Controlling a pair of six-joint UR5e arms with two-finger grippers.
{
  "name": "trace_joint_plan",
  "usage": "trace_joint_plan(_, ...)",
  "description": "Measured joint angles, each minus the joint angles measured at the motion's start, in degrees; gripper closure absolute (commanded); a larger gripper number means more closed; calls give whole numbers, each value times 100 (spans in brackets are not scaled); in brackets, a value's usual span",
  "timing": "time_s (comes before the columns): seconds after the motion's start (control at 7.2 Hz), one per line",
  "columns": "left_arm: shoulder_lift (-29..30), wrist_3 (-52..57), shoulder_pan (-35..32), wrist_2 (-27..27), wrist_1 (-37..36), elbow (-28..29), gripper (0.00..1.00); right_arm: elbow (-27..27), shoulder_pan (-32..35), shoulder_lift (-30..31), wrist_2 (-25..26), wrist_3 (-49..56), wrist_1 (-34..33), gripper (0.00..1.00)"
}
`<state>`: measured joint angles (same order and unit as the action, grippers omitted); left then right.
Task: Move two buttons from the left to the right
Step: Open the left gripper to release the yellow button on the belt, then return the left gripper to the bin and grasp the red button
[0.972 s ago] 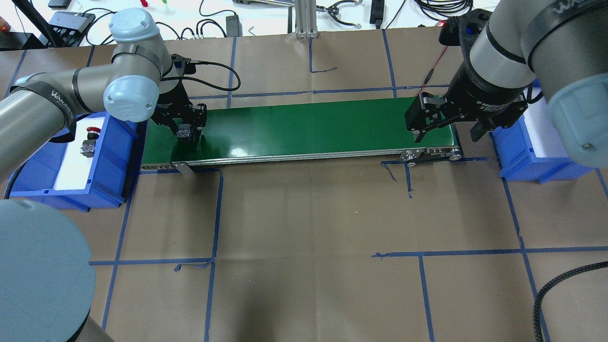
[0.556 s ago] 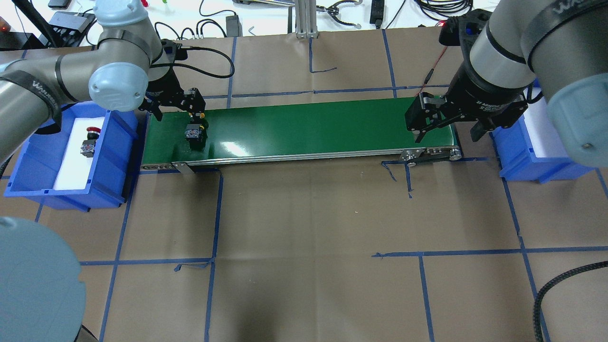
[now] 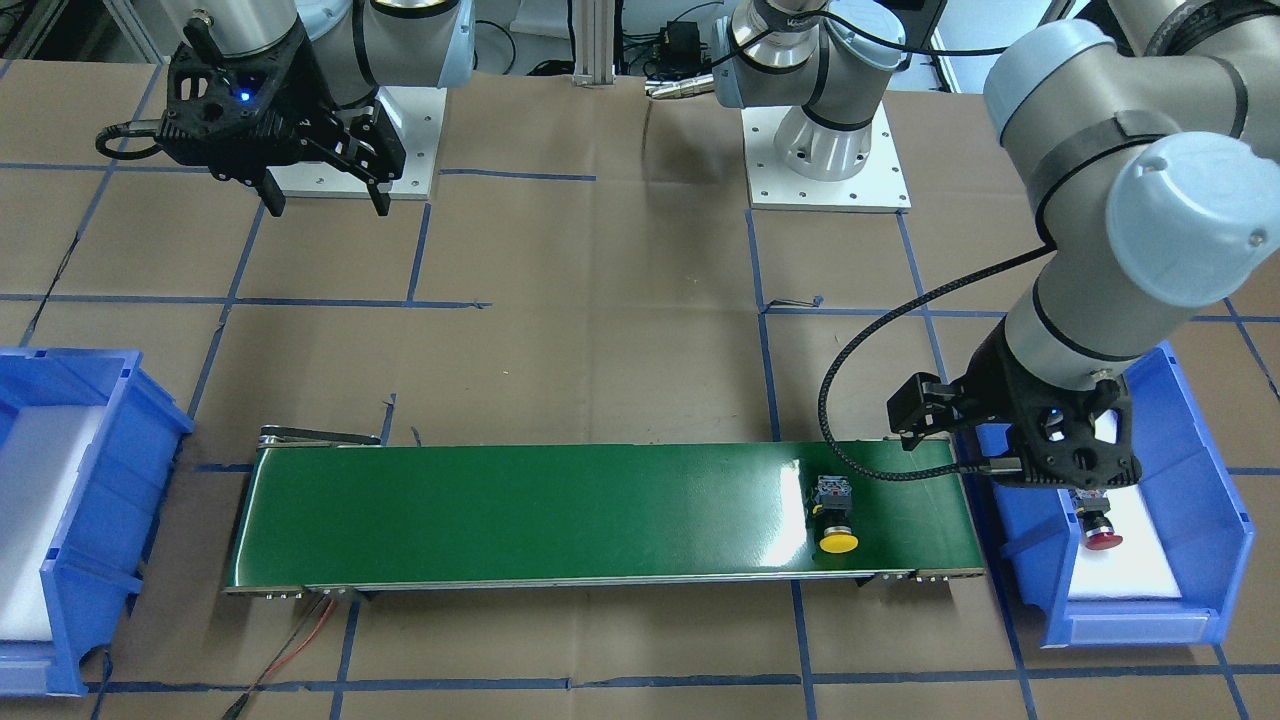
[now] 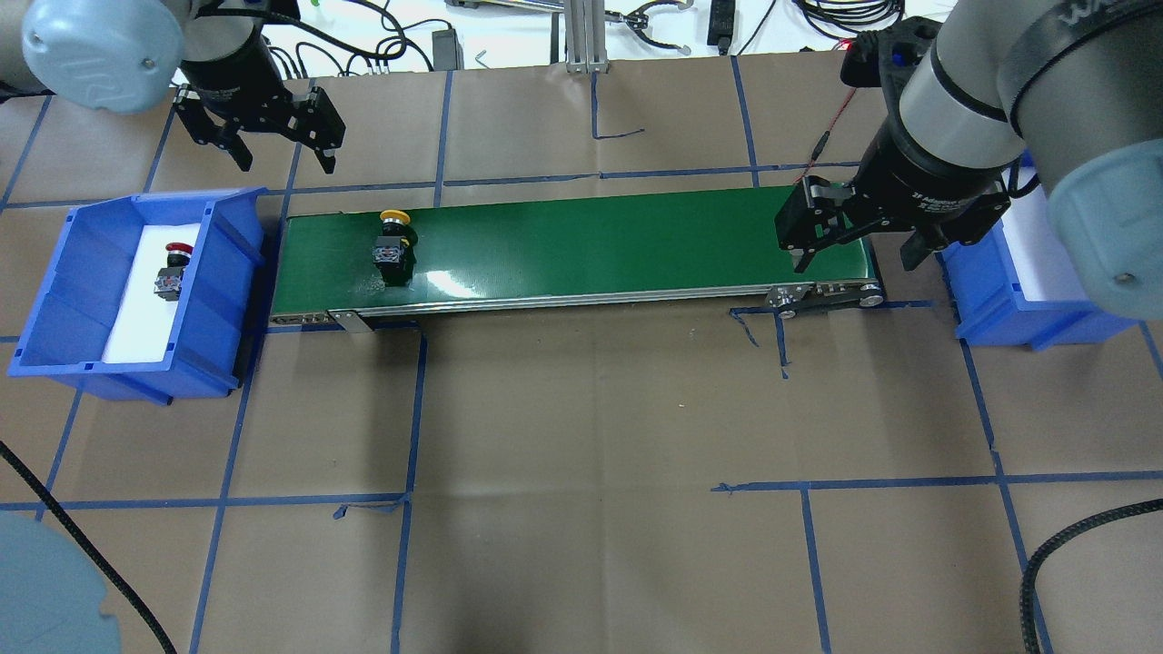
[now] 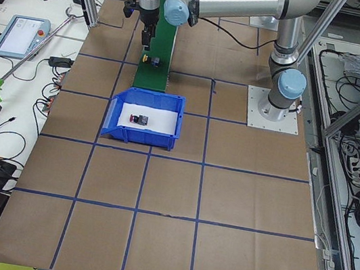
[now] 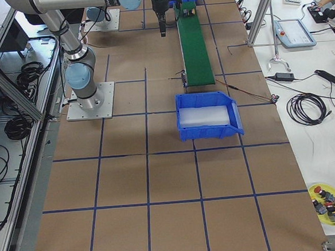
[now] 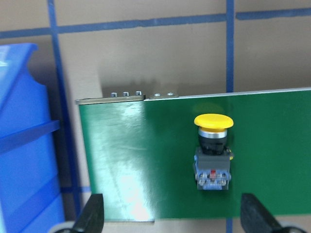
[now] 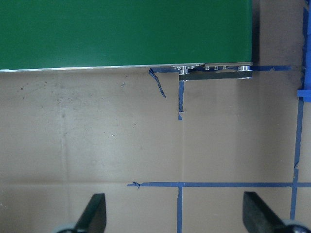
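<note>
So right now the yellow button is lying on its side on the green belt, close to the belt's end by the worktop's left edge. Its long axis runs across the belt: cap toward the far edge, grey body toward the robot's side. The red button sits in the left blue bin by the left edge, not yet moved. The left fingers are spread wide and holding nothing, up in the air over the belt's left end. They're the nearer pair, and the wrist view looks down on the yellow button between the two tips. The right fingers are also spread and empty, hovering over the table on the robot's side of the belt's other end next to the right blue bin, well apart from the button. My guess is the belt has to carry it down to them. They look spread along the belt's length, so they'd close across the button's long axis, which seems like a decent way to pinch the body.
</note>
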<state>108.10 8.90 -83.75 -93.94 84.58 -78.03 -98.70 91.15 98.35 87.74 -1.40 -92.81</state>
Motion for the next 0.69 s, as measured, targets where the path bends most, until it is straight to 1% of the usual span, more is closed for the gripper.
trace_joint_plan(0.14, -29, 34, 109, 17, 139, 90, 0, 0, 0, 0, 2, 0, 0, 0)
trace_joint_plan(0.42, -37, 427, 621, 55, 293, 131, 0, 0, 0, 0, 2, 0, 0, 0)
trace_joint_plan(0.69, 35, 1413, 1384, 54, 335, 139, 0, 0, 1, 0, 4, 0, 0, 0)
